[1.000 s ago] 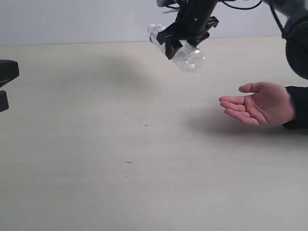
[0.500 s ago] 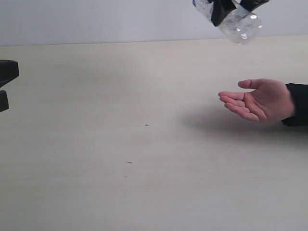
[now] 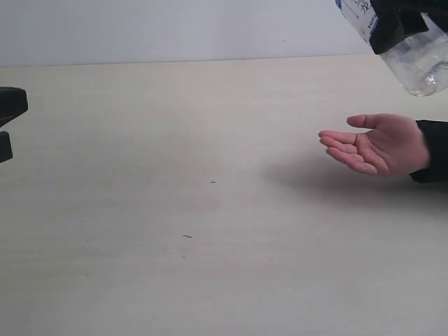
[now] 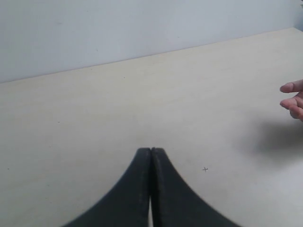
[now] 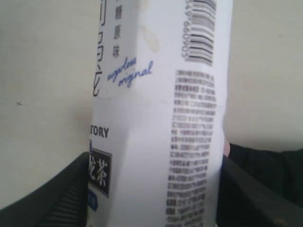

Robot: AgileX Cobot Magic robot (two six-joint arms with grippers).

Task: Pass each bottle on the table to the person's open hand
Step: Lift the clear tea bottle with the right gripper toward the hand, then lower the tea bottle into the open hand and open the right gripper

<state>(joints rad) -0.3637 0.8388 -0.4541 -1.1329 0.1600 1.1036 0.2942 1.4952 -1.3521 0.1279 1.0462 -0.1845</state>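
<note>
Right end effector [image 3: 397, 26] is gripping the white text-labelled bottle [image 3: 422, 61] across its body, holding it tilted in the air with the clear base lowermost, above the person's open hand [image 3: 378, 147] (palm up, over the table [image 3: 175, 210]). Bottle and hand appear apart, though the frame edge is cropping the bottle. Left end effector [image 4: 151, 153] is sitting fully closed, empty, above the table.
</note>
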